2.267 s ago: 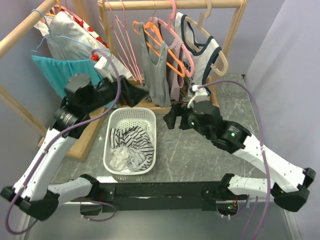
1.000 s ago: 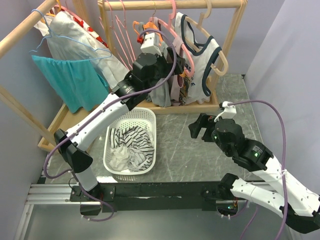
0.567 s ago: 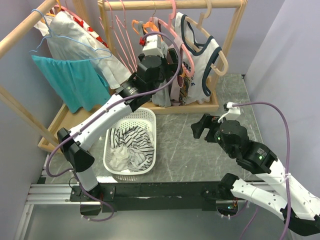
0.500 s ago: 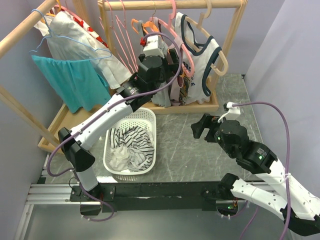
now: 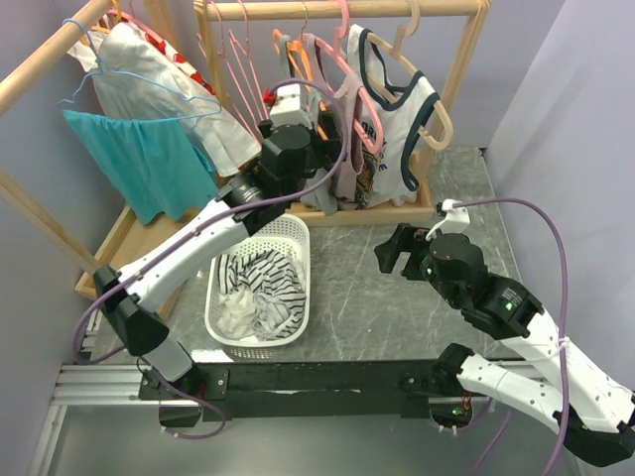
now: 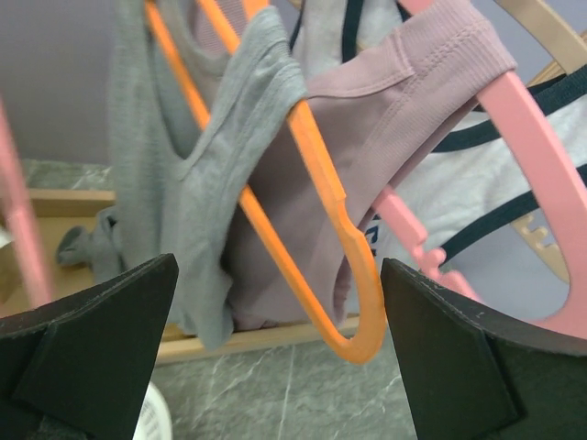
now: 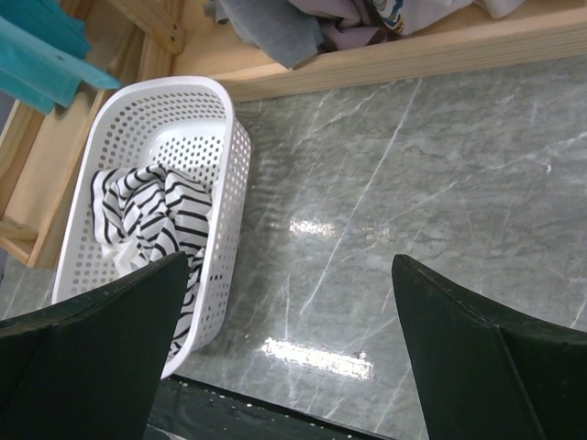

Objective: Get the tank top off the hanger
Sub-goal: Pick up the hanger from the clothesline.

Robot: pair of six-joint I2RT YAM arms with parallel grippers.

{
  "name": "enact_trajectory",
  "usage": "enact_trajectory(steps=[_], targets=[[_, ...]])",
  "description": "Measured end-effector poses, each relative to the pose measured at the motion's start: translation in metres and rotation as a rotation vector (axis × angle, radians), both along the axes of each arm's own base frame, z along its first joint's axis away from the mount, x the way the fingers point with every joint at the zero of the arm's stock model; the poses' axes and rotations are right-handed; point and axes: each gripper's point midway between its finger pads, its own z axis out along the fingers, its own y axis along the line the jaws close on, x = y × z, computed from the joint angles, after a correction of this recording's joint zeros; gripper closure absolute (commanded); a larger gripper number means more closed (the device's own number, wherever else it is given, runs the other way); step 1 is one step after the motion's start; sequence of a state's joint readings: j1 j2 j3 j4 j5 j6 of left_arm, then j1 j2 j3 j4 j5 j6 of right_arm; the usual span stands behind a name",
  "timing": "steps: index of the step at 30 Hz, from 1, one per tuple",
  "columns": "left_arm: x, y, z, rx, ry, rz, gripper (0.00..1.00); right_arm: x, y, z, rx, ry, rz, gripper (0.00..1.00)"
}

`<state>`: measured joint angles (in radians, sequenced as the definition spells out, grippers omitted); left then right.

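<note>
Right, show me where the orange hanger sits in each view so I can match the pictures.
Top external: orange hanger at top centre, among the hanging clothes.
Left wrist: centre of the picture, the grey tank top draped on it.
Right wrist: not in it.
Shared landmark: the rack's wooden base rail, seen in all three.

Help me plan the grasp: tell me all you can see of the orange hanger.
The orange hanger looks like smooth plastic, with thin straight arms meeting in a rounded lower corner. It hangs tilted from the wooden rail. A grey tank top is draped over it, one strap over its arm. The left gripper is open before it, not touching.
</note>
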<state>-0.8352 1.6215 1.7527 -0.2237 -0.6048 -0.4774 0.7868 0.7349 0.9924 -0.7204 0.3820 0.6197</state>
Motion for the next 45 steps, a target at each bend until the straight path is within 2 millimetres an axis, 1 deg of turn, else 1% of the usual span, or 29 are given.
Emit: enact_trajectory(steps=[3, 5, 6, 9, 11, 14, 17, 19, 20, 22, 25, 28, 29, 30, 31, 33, 34, 36, 39, 40, 43, 45], targets=[[-0.011, 0.015, 0.004, 0.002, -0.008, 0.019, 0.01, 0.001, 0.002, -0.001, 0.000, 0.004, 0.007, 0.00], [-0.015, 0.024, 0.011, -0.001, -0.022, 0.036, 0.01, 0.002, 0.004, -0.003, -0.005, 0.009, 0.011, 0.00], [-0.016, 0.027, 0.016, -0.006, -0.032, 0.044, 0.00, 0.002, 0.004, -0.005, -0.008, 0.011, 0.013, 0.00], [-0.016, 0.029, 0.019, -0.006, -0.043, 0.051, 0.00, 0.002, 0.004, -0.009, -0.011, 0.019, 0.014, 0.00], [-0.013, 0.026, 0.017, 0.009, -0.042, 0.049, 0.01, 0.003, 0.004, -0.009, -0.009, 0.019, 0.013, 0.00], [-0.004, 0.014, 0.014, 0.029, -0.041, 0.040, 0.01, 0.003, 0.003, -0.011, -0.006, 0.018, 0.010, 0.00], [0.008, 0.000, 0.006, 0.053, -0.033, 0.028, 0.01, 0.003, 0.001, -0.013, -0.008, 0.022, 0.006, 0.00], [0.017, -0.008, -0.003, 0.073, -0.018, 0.022, 0.01, 0.003, 0.000, -0.012, -0.005, 0.020, 0.003, 0.00], [0.020, -0.011, -0.006, 0.080, -0.010, 0.020, 0.07, 0.003, -0.001, -0.011, -0.003, 0.017, 0.001, 0.00], [0.026, -0.011, -0.018, 0.104, 0.016, 0.018, 0.16, 0.002, -0.002, -0.009, 0.003, 0.011, -0.001, 0.00], [0.032, -0.001, -0.034, 0.122, 0.048, 0.023, 0.16, 0.000, -0.006, -0.008, 0.011, 0.002, -0.006, 0.00], [0.033, 0.015, -0.047, 0.144, 0.074, 0.044, 0.23, -0.002, -0.010, -0.012, 0.008, 0.006, -0.011, 0.00], [0.033, 0.019, -0.049, 0.148, 0.078, 0.049, 0.25, -0.003, -0.011, -0.014, 0.004, 0.010, -0.013, 0.00], [0.032, 0.020, -0.048, 0.148, 0.078, 0.050, 0.28, -0.004, -0.012, -0.017, -0.001, 0.016, -0.013, 0.00], [0.032, 0.021, -0.047, 0.148, 0.076, 0.049, 0.34, -0.004, -0.013, -0.018, -0.003, 0.020, -0.015, 0.00], [0.029, 0.021, -0.043, 0.139, 0.069, 0.042, 0.43, -0.004, -0.013, -0.018, -0.004, 0.020, -0.017, 0.00], [0.027, 0.022, -0.040, 0.138, 0.064, 0.040, 0.46, -0.004, -0.013, -0.019, -0.005, 0.022, -0.018, 0.00], [0.025, 0.022, -0.035, 0.129, 0.057, 0.035, 0.48, -0.003, -0.012, -0.020, -0.006, 0.026, -0.015, 0.00], [0.023, 0.024, -0.030, 0.125, 0.047, 0.032, 0.59, -0.003, -0.010, -0.020, -0.002, 0.028, -0.007, 0.00], [0.023, 0.024, -0.028, 0.126, 0.044, 0.033, 0.66, -0.003, -0.009, -0.020, -0.002, 0.030, -0.005, 0.00], [0.021, 0.027, -0.025, 0.126, 0.035, 0.036, 0.75, -0.002, -0.008, -0.022, -0.007, 0.039, -0.003, 0.00], [0.021, 0.029, -0.023, 0.136, 0.031, 0.040, 0.93, -0.001, -0.007, -0.024, -0.010, 0.045, -0.001, 0.00]])
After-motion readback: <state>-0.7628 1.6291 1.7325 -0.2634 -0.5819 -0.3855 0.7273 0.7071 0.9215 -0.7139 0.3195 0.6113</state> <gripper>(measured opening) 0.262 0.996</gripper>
